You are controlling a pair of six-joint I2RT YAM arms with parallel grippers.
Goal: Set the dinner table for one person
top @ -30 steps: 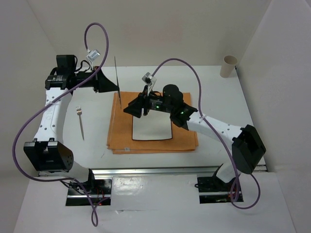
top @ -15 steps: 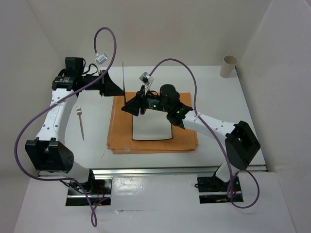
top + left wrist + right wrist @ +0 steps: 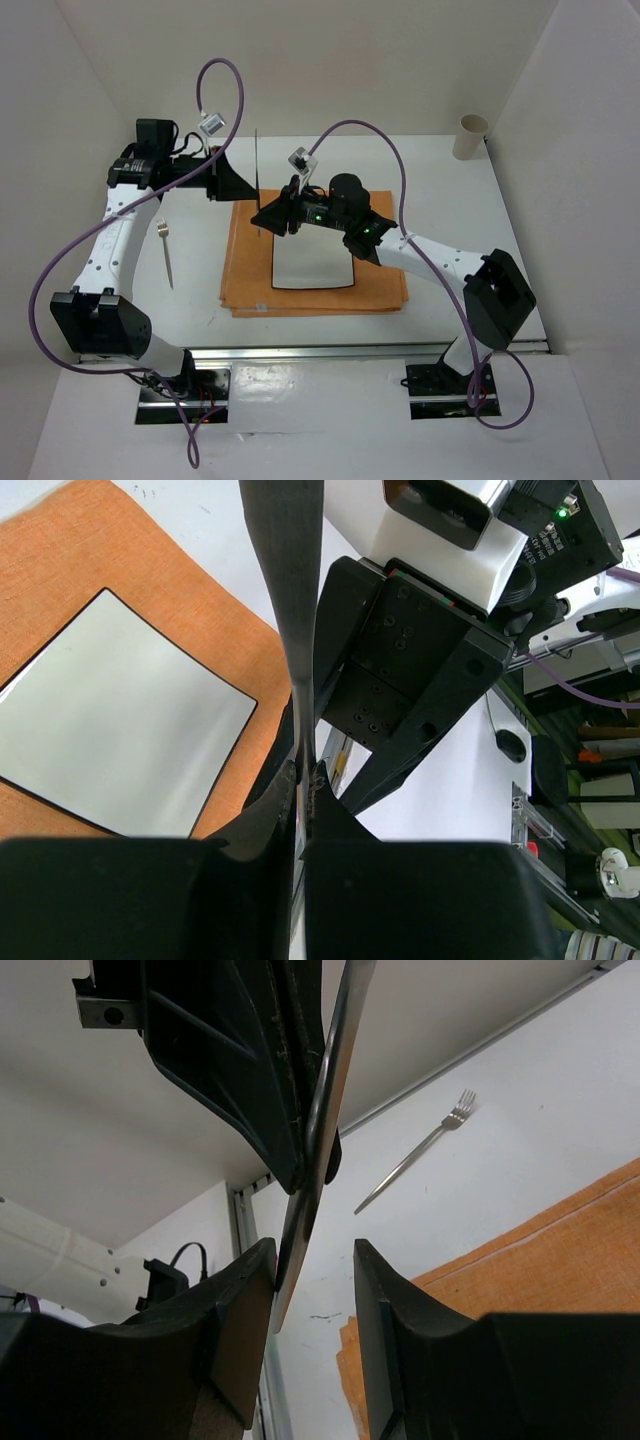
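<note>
Top external: white matte tabletop [image 3: 450, 200], aluminium rail [image 3: 350, 351] at near edge. Left tool [image 3: 300, 770] clamps a knife [image 3: 285, 580]; right tool [image 3: 312, 1247] has its fingers apart around it.

My overhead camera looks down on the tabletop [image 3: 450, 190] from behind my bases; both wrist cameras sit close, facing each other across the knife [image 3: 290, 580].

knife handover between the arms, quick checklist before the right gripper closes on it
1. Knife clamped in left gripper: ok
2. Knife sits between the right gripper fingers: ok
3. Right fingers pressing the knife on both sides: not ok, a gap shows
4. Bare placemat right of the plate for setting it down: ok
5. Fork on the dinner table, away from both arms: ok
</note>
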